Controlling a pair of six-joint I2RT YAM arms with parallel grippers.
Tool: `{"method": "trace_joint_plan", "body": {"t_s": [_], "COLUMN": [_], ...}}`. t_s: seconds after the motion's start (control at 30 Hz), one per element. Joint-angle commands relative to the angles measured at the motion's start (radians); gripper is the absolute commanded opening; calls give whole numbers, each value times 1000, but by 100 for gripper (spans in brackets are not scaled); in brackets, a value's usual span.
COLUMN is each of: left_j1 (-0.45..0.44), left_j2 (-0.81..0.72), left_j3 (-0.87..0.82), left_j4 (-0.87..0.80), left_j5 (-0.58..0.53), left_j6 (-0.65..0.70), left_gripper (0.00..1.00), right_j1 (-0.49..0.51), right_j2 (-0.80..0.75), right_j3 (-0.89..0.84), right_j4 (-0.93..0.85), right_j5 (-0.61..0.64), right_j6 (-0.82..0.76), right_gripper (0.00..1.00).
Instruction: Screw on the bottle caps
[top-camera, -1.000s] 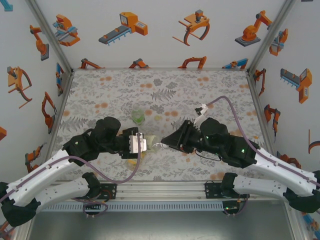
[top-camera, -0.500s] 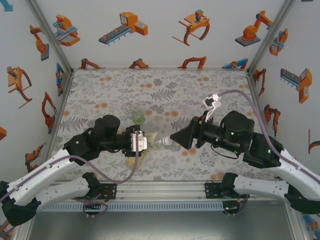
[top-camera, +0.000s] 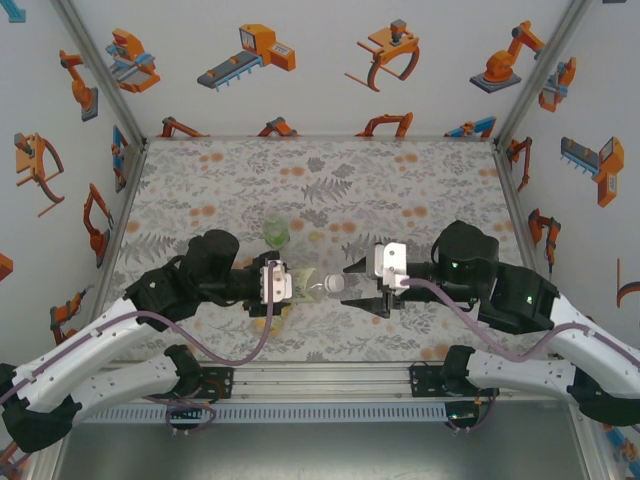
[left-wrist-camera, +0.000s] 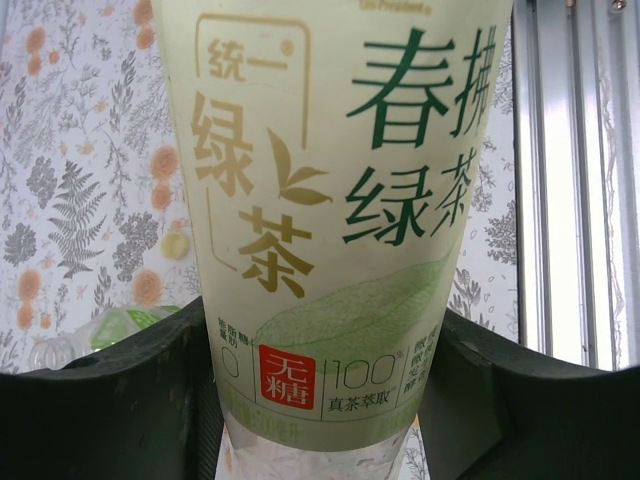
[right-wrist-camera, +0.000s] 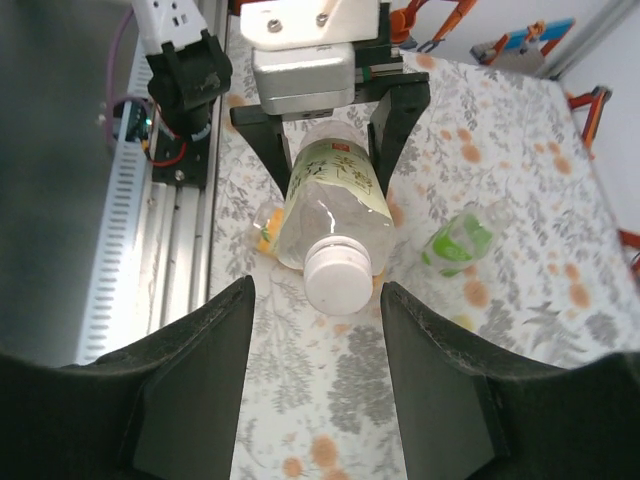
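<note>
The clear plastic bottle with the pale yellow-green label (top-camera: 305, 285) is held off the floral-patterned worktop (top-camera: 400, 190), lying roughly level between the two arms with its neck pointing toward the right arm. The left fingers (left-wrist-camera: 110, 400) are clamped on its lower body: in the left wrist view the black pads press against both sides of the label, which carries green and gold characters. A small round white plastic cap (right-wrist-camera: 337, 280) sits on the bottle's neck, its flat top facing the right wrist camera; how far it is threaded on cannot be told.

The right fingers (right-wrist-camera: 190, 380) stand apart, one on each side of the cap. In the right wrist view there is a gap between each fingertip and the cap's rim, narrower on the right than on the left, so the cap is bracketed but not gripped. From above, the fingertips lie level with the cap at the bottle's end.

A short green-tinted plastic bottle (top-camera: 276, 233) rests on the worktop just beyond the held bottle, toward the far wall. An amber plastic bottle with a yellow label (right-wrist-camera: 266, 230) lies on the worktop beneath the held bottle and the left fingers, mostly hidden by them.
</note>
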Motion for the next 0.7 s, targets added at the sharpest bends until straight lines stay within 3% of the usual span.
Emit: {"method": "trace_joint_plan", "body": {"t_s": [0.0,0.67], "left_j1": [-1,-1], "left_j2": [-15,-14], "left_j3": [35,43], "left_j4": [-9,-13], "left_j5": [40,53], "left_j6": [-22,-25], "left_gripper": [0,0], "right_j1": [3,4], "right_j2": [0,29], "right_j3": [-17,-57], "right_j4": [24,65], "right_j5": [-51,-25], "right_j6": [-153,-121], "right_gripper": [51,38]}}
